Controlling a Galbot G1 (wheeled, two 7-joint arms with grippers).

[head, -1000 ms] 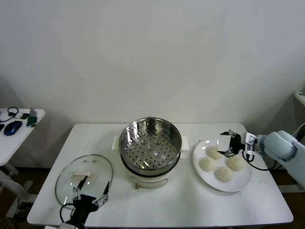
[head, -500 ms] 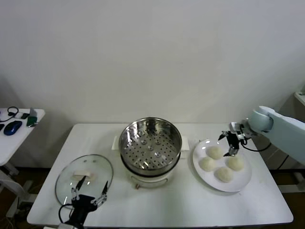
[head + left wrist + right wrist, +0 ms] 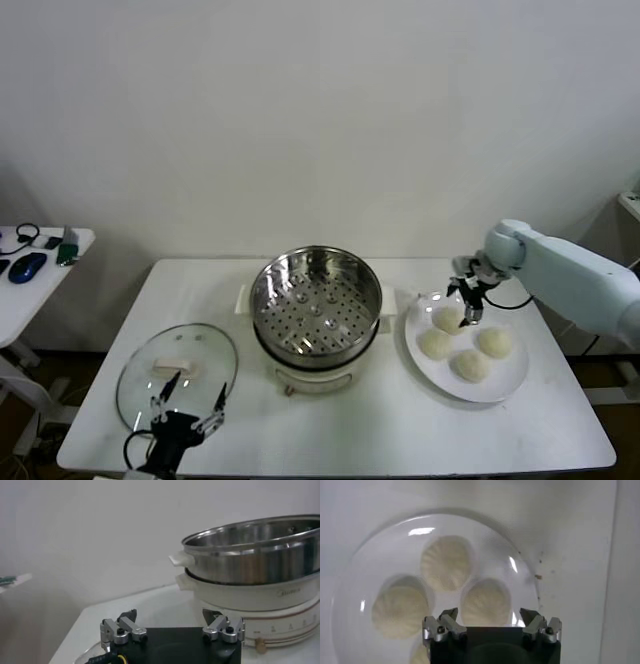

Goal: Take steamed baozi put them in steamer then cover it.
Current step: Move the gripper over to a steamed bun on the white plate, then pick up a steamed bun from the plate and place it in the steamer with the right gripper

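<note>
The shiny steamer (image 3: 316,300) stands open mid-table, its perforated tray bare; the left wrist view shows its side (image 3: 255,545). Several pale baozi lie on a white plate (image 3: 515,375) to its right. My right gripper (image 3: 466,305) hovers open just above the rear-left baozi (image 3: 445,320); in the right wrist view that bun (image 3: 486,601) sits between the spread fingers of the gripper (image 3: 489,616), with others (image 3: 446,562) (image 3: 400,611) beyond. The glass cover (image 3: 178,365) lies flat at the front left. My left gripper (image 3: 185,412) (image 3: 170,617) waits open at its near edge.
A small side table (image 3: 40,285) with a mouse and small items stands off to the left. The white plate rim (image 3: 350,595) lies close to the table's right edge. A white wall runs behind the table.
My right arm has swung left and inward over the plate, carrying the open gripper from the right-hand buns to above the rear-left one. The left arm has stayed still.
</note>
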